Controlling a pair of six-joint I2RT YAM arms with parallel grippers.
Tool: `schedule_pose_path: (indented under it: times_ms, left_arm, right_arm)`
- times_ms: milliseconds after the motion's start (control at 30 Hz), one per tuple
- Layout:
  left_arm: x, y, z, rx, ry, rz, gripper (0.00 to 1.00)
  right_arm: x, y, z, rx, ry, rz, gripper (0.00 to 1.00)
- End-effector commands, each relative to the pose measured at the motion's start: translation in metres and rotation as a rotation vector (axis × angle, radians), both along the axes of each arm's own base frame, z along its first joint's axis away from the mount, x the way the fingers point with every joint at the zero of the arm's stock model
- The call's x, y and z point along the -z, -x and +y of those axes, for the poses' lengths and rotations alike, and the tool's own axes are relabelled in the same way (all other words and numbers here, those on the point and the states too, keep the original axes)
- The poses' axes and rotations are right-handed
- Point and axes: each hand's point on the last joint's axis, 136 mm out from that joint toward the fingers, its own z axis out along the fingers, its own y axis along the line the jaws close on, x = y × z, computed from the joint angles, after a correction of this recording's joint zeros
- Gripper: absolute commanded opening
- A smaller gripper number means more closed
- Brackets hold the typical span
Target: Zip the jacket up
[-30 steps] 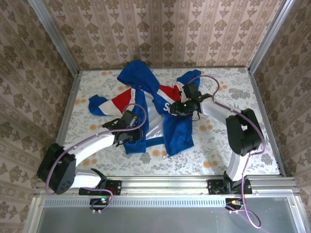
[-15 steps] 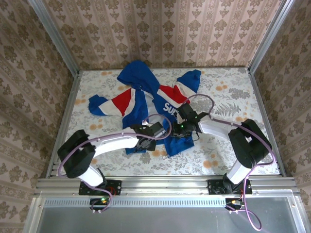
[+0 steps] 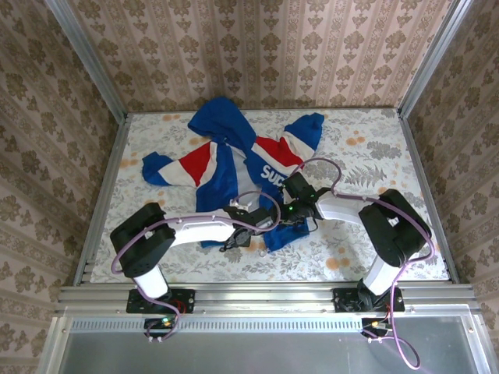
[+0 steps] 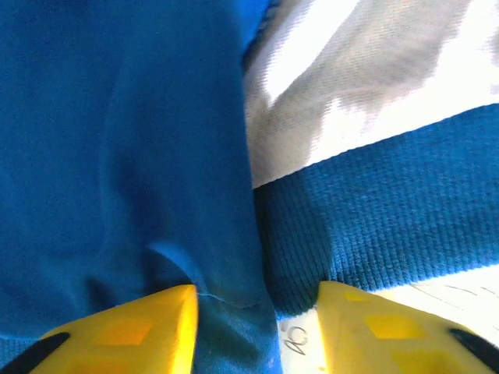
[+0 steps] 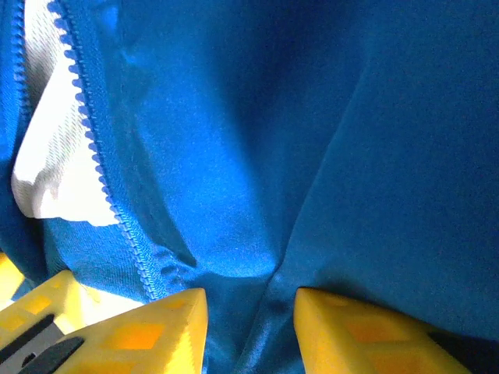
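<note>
Blue jacket (image 3: 222, 125) lies spread on the flowered tabletop (image 3: 390, 132); near frame centre, the left fingers (image 4: 132, 331) and right fingers (image 5: 132, 335), each half closed, are over its lower front.

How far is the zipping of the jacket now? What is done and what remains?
Done: nothing zipped; the jacket lies open, zipper teeth bare. In hand: the right claw is part open over blue fabric beside the teeth; the left claw straddles the hem, grip unclear. Left: joining both front edges and closing the whole zipper.
</note>
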Motion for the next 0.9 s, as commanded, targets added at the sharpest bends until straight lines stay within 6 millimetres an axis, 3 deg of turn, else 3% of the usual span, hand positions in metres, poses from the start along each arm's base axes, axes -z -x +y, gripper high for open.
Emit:
schedule_pose_path:
  times_ms: [0,133,300,467,633,867]
  left_arm:
    - [-0.003,0.001,0.021,-0.034,-0.042,-0.035,0.25]
    - [-0.024,0.001,0.004,0.041,0.066,-0.077,0.01]
    - [-0.058,0.005,-0.006,0.132,0.219,-0.100,0.00]
    - [-0.081,0.012,-0.025,0.221,0.495,-0.103,0.00]
    - [-0.085,0.019,-0.027,0.255,0.692,-0.074,0.00]
    - [-0.090,0.030,-0.019,0.281,0.773,-0.004,0.04]
  right_arm:
    - [0.040,0.019,-0.022,0.035,0.112,0.095,0.37]
    - [0.037,0.020,-0.021,0.038,0.107,0.109,0.35]
    - [0.043,0.021,-0.034,0.037,0.179,0.113,0.34]
    - [0.048,0.021,-0.036,0.057,0.183,0.124,0.32]
    - [0.047,0.018,-0.036,0.054,0.198,0.119,0.29]
    - [0.048,0.018,-0.039,0.045,0.222,0.122,0.29]
